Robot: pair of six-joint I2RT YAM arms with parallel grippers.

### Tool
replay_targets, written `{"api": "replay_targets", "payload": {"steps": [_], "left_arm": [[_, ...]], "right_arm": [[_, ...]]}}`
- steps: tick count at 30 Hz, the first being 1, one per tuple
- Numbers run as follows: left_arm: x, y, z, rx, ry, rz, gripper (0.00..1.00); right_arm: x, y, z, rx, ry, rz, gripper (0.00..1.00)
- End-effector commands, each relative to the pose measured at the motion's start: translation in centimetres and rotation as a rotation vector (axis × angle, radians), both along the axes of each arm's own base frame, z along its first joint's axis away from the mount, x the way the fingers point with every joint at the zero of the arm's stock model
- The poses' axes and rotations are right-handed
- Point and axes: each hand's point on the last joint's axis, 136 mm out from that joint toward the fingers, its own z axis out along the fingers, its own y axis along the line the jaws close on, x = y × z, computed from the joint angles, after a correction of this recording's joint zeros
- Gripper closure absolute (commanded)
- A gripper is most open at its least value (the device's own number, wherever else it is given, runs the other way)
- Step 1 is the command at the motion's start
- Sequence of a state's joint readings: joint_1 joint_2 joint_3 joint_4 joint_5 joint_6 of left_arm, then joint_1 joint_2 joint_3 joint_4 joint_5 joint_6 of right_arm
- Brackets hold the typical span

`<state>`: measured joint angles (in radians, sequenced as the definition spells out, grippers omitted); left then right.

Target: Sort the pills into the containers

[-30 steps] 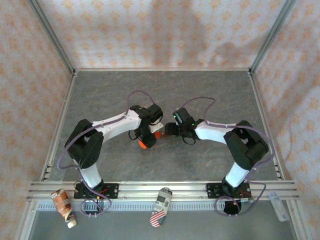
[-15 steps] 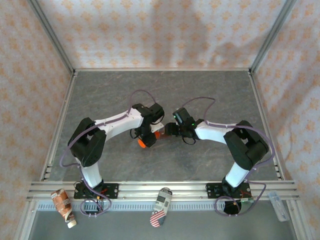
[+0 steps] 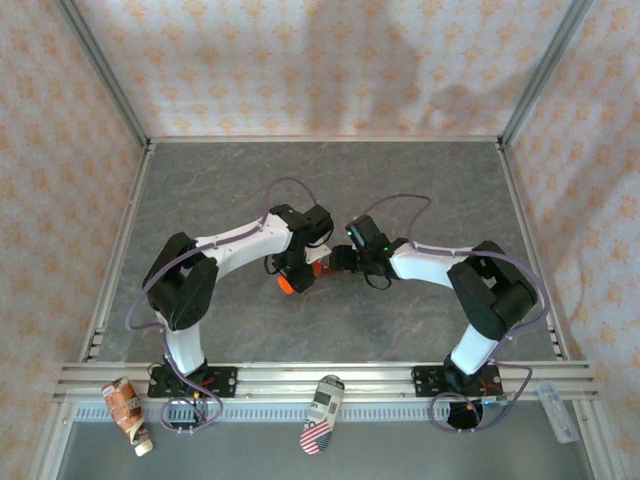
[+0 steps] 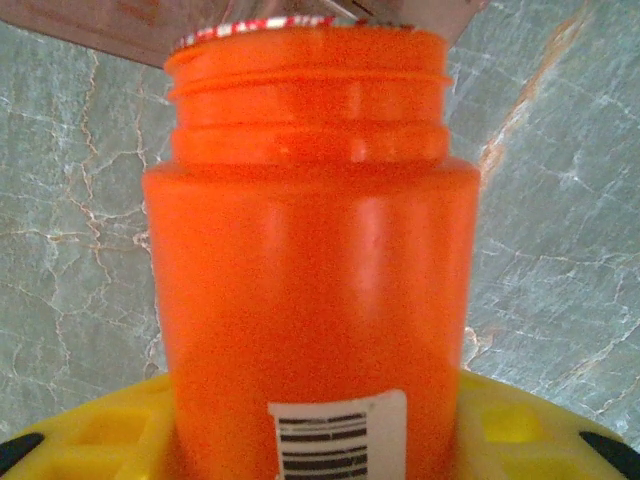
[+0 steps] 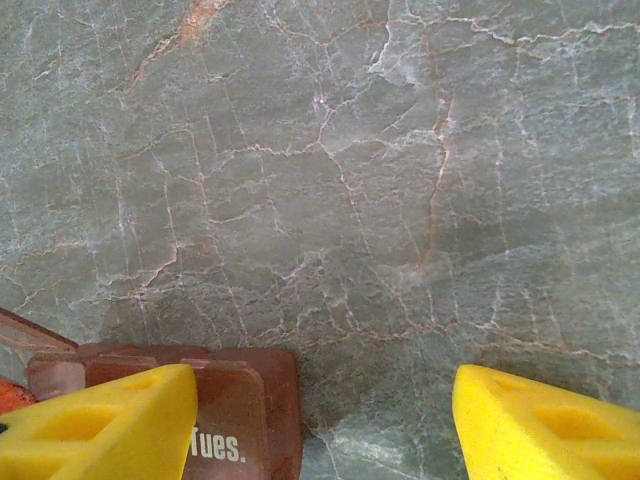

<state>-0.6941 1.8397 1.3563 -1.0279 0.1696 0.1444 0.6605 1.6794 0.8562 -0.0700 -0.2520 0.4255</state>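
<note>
The orange bottle point(image 4: 310, 250) is being gripped in the left end effector point(image 4: 315, 440). The right end effector point(image 5: 320, 420) is being held wide, the container point(image 5: 245, 395) edging under one finger, open tabletop point(image 5: 400, 150) being left ahead.

The whole table point(image 3: 330, 180) is being viewed by a fixed camera set high above and behind the arm bases point(image 3: 190, 378), facing down and forward. The left wrist camera is being held very close against the orange bottle point(image 4: 310, 270), looking along its side towards the grey surface beyond. The right wrist camera is being pointed steeply down at the table from close range, with the dark red-brown container point(image 5: 240, 410) at lower left. Bottle and container are also being caught at the centre of the overhead view.
</note>
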Motion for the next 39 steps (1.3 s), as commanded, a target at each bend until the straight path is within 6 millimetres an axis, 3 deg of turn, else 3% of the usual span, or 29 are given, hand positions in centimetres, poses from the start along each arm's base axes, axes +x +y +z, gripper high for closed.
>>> {"api": "replay_targets", "payload": {"steps": [1,39], "left_arm": [[-0.05,0.58,0.36,0.058,0.006,-0.041,1.0],[0.53,0.74,0.11,0.19,0.018,-0.111,1.0]], "right_arm": [[-0.6,-0.34,-0.99,-0.024,0.024,-0.004,0.32],[-0.57,-0.15,-1.11,-0.018,0.031,-0.004,0.32]]}}
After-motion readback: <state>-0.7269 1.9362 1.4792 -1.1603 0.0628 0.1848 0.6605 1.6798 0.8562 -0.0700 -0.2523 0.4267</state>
